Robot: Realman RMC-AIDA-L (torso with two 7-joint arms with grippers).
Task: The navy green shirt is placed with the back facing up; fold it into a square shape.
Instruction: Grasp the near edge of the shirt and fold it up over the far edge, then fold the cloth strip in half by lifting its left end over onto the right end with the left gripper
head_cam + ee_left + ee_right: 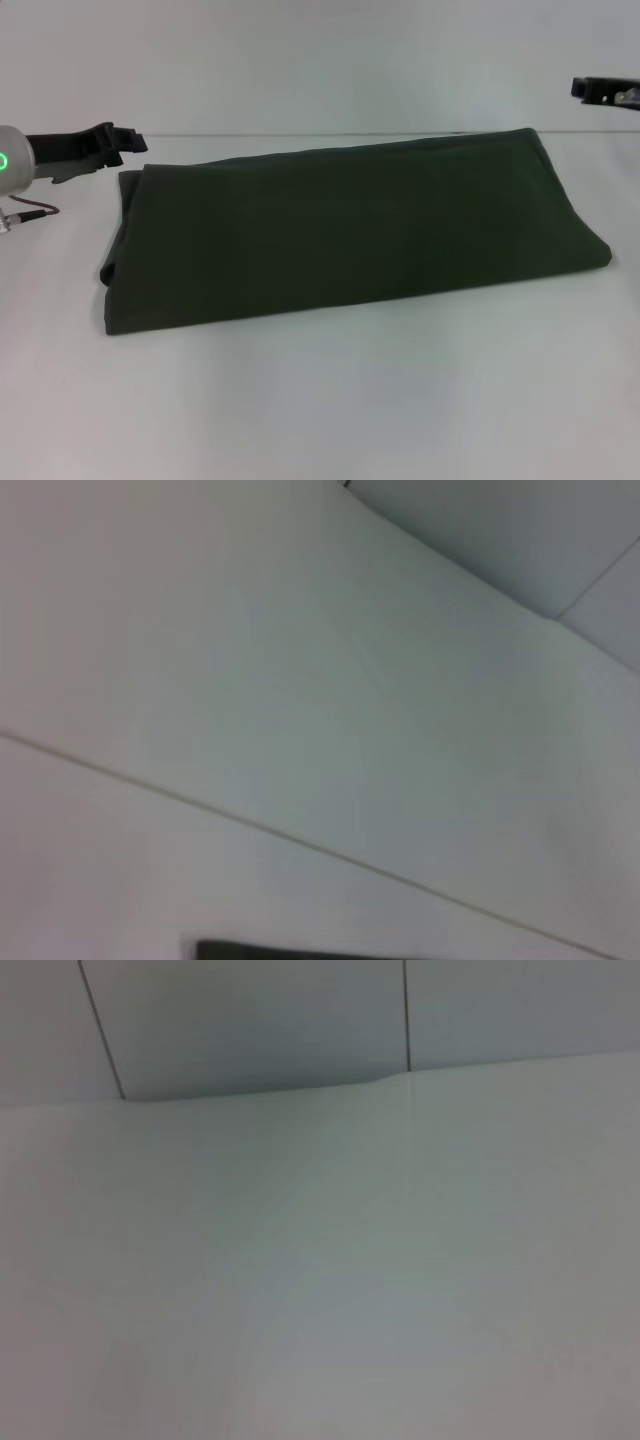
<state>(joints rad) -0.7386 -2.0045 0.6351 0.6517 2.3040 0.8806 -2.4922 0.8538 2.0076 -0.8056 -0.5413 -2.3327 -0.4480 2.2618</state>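
Observation:
The navy green shirt (350, 230) lies on the white table (330, 400), folded into a long, wide band with its plain side up and no lettering showing. Its left end has layered edges; its right end is a rounded fold. My left gripper (125, 145) hovers just beyond the shirt's far left corner, nearly closed and empty. My right gripper (605, 92) is up at the far right, apart from the shirt, and holds no cloth. A dark strip (300, 950) shows in the left wrist view; I cannot tell what it is.
Bare white table lies in front of the shirt and on both sides of it. A pale wall (320, 60) stands behind the table's far edge. A cable (30, 212) hangs by the left arm. The right wrist view shows only table (320, 1280) and wall.

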